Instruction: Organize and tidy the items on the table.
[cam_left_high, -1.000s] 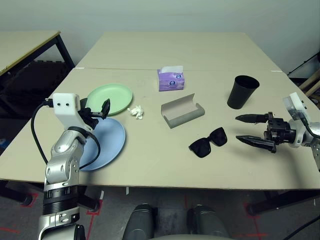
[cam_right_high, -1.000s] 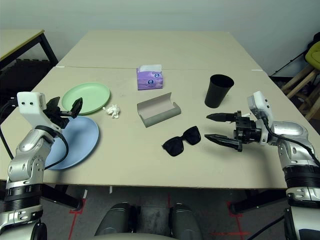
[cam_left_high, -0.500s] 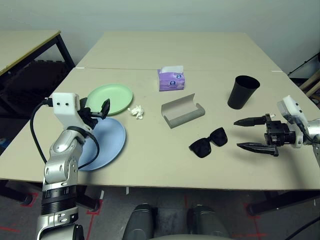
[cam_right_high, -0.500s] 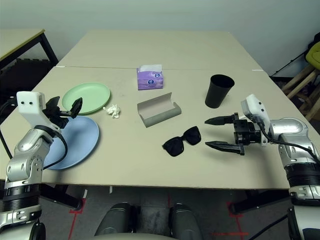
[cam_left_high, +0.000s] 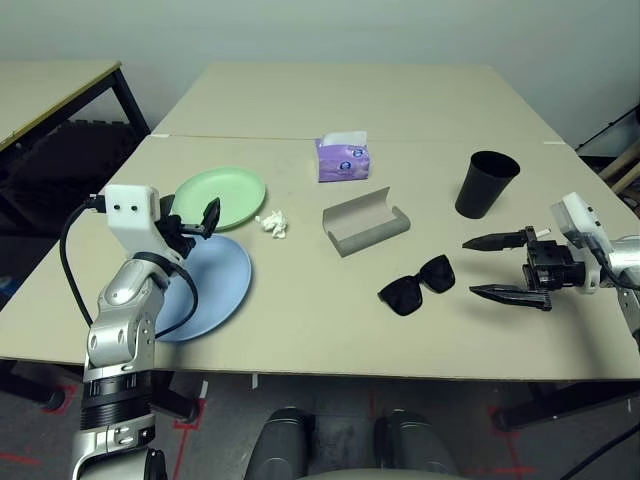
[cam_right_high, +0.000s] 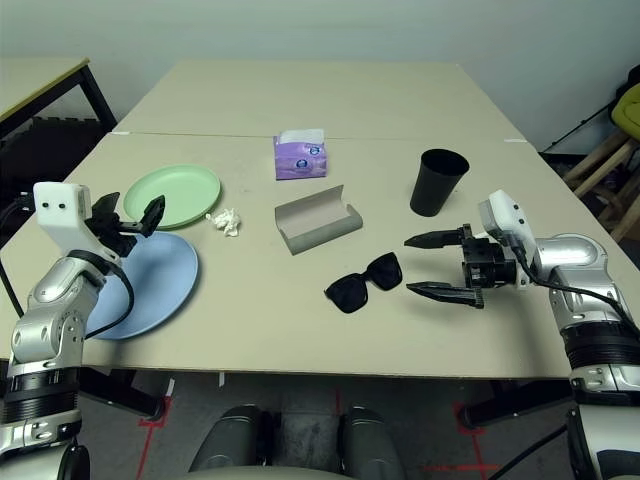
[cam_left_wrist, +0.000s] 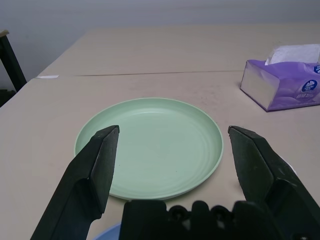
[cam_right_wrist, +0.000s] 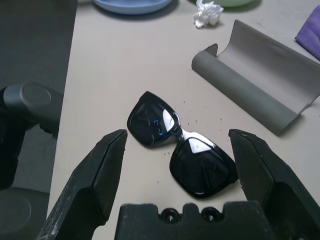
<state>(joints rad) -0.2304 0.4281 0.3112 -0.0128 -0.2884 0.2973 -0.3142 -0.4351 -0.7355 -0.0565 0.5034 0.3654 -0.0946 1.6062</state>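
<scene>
Left eye view: right gripper (cam_left_high: 500, 270), fingers spread and empty, points at black sunglasses (cam_left_high: 417, 286) near the open grey glasses case (cam_left_high: 366, 222), and should straddle the bridge gently; left wrist view: left gripper (cam_left_wrist: 174, 131), likewise spread, faces pale green plate (cam_left_wrist: 155, 145).

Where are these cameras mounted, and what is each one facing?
Left eye and right eye: on the head, looking forward and down at the table; both share the scene, with both silver forearms showing.
Left wrist: on the left arm, looking along its open gripper at the green plate.
Right wrist: on the right arm, looking along its open gripper at the black sunglasses.
Both wrist views share the purple tissue pack.
</scene>
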